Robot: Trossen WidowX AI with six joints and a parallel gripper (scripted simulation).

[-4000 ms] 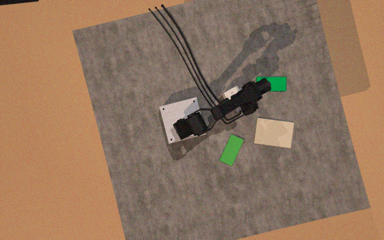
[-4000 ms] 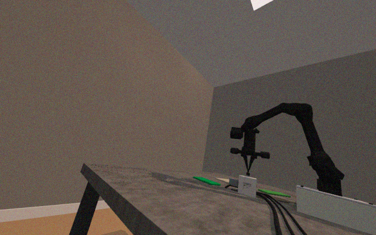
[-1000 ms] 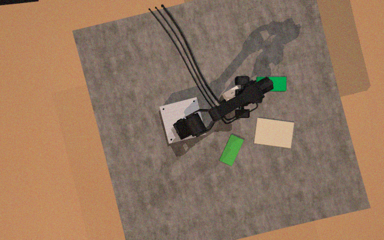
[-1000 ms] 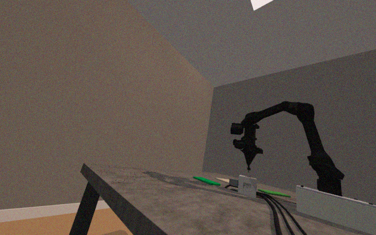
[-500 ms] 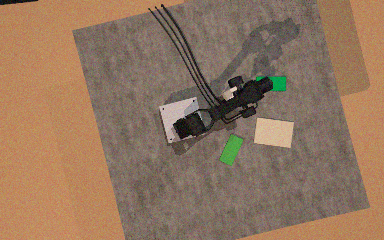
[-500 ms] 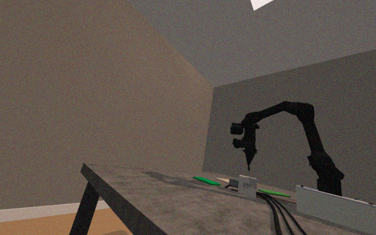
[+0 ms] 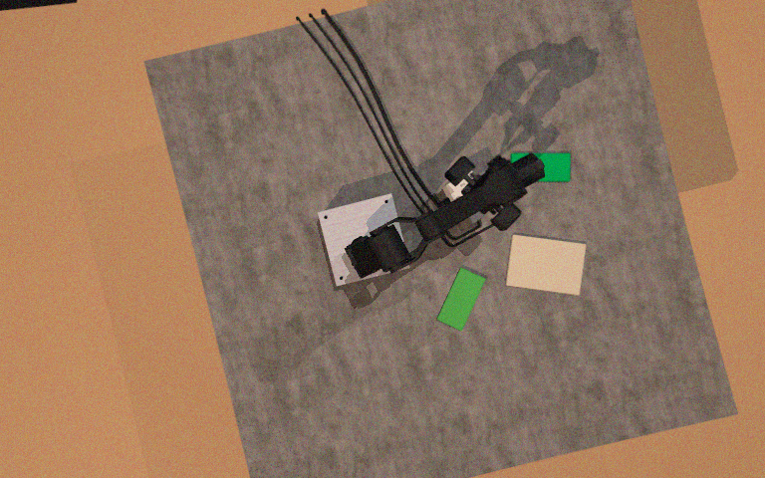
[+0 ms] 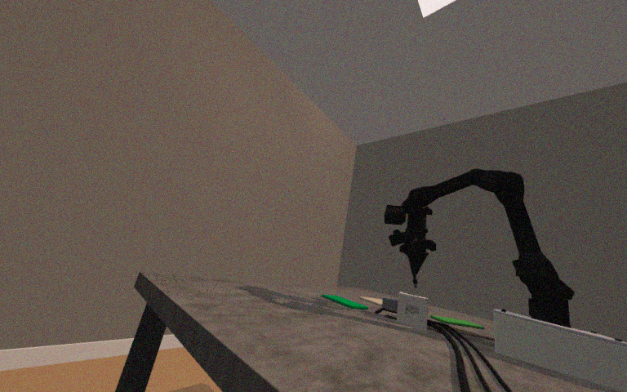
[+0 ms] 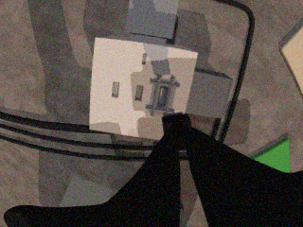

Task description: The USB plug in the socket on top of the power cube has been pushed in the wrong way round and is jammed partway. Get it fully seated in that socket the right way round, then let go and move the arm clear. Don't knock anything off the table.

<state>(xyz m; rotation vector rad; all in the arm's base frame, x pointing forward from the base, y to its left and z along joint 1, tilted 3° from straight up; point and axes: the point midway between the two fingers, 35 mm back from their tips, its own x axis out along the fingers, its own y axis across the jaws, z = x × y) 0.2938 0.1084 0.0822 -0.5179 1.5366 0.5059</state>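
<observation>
The power cube [image 7: 455, 190] [image 8: 406, 313] [image 9: 106, 85] is pale and stands on the table. Its top socket [image 9: 162, 96] shows as a dark slot in a raised surround in the wrist view, with no plug in it. My gripper [image 8: 415, 276] [image 9: 180, 136] is shut on the small dark USB plug [image 8: 415, 282] [image 9: 176, 118]. The plug hangs above the cube with a gap below it in the exterior view, and beside the socket in the wrist view. Which way round the plug is turned cannot be told. In the top view the arm hides the fingertips and part of the cube.
Grey blocks [image 9: 151, 20] [image 9: 208, 95] adjoin two cube sides. Black cables [image 7: 361, 107] [image 8: 457, 355] run past it. A green block [image 7: 555, 167] [image 8: 344, 301], another green block [image 7: 461, 299] [image 8: 455, 321] and a beige block [image 7: 546, 265] lie around it. The arm stands on a pale base [image 7: 344, 225] [image 8: 554, 346].
</observation>
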